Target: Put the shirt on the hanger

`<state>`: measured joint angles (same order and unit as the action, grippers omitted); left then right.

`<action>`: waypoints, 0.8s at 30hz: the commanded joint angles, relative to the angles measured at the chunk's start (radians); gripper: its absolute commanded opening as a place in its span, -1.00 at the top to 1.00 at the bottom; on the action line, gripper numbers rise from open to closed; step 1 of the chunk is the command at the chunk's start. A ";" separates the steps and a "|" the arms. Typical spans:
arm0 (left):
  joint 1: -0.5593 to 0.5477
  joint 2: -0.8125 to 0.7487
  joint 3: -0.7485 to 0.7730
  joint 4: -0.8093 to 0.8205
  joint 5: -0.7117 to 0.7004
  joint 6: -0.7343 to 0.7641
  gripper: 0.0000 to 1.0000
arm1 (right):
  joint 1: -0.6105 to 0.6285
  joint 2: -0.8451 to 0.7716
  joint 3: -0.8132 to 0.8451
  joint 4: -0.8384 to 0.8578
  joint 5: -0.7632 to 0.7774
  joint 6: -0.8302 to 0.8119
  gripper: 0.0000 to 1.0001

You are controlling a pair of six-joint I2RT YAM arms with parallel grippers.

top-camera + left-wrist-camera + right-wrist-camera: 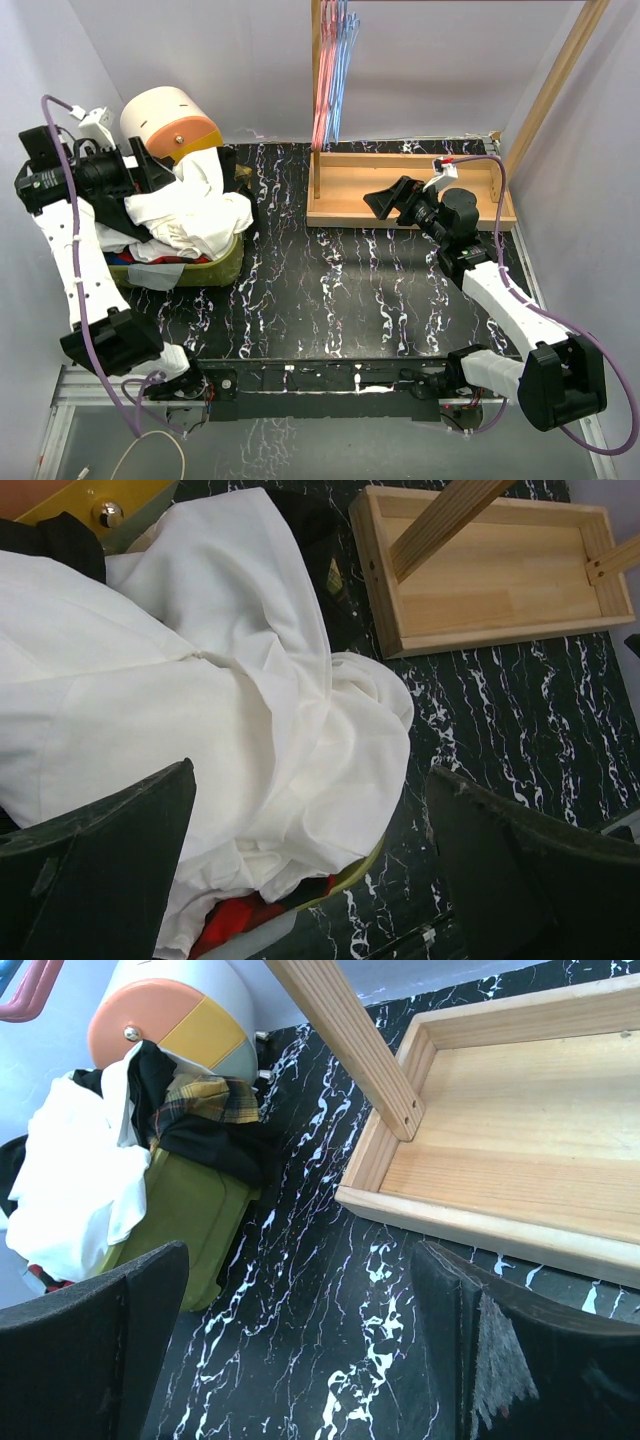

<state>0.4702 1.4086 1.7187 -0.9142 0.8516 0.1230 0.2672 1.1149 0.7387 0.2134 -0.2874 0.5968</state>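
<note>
A black bench [330, 270] with white streaks is seen between pale walls [230, 60]. The white shirt [200, 205] is heaped on a green bin [218, 266] at the left, under the wide-open left claw [310, 770]. The right claw [300, 1250] is held open near a wooden tray [340, 190]. The blue hanger [345, 60] is hung above it.

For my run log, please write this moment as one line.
left gripper: open, over shirt | right gripper: open, near rack base | shirt: heaped on green bin, not hung | hanger: on rack
</note>
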 commanded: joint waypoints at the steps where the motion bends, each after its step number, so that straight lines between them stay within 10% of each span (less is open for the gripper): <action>1: -0.135 0.129 0.170 -0.231 -0.202 0.183 -0.94 | -0.002 -0.024 0.018 0.049 -0.009 0.001 -0.92; 8: -0.253 0.279 0.343 -0.416 -0.286 0.315 -0.69 | -0.002 -0.031 0.012 0.045 -0.018 0.005 -0.92; 21: -0.322 0.290 0.191 -0.332 -0.403 0.278 -0.17 | -0.002 -0.048 -0.002 0.012 -0.018 -0.016 -0.93; 24: -0.369 0.287 0.162 -0.314 -0.449 0.278 0.26 | -0.002 -0.044 0.002 0.017 -0.026 -0.012 -0.93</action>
<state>0.1562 1.7370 1.9087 -1.2388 0.4469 0.3943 0.2672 1.0836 0.7357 0.1905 -0.2932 0.5995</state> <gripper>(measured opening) 0.506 0.962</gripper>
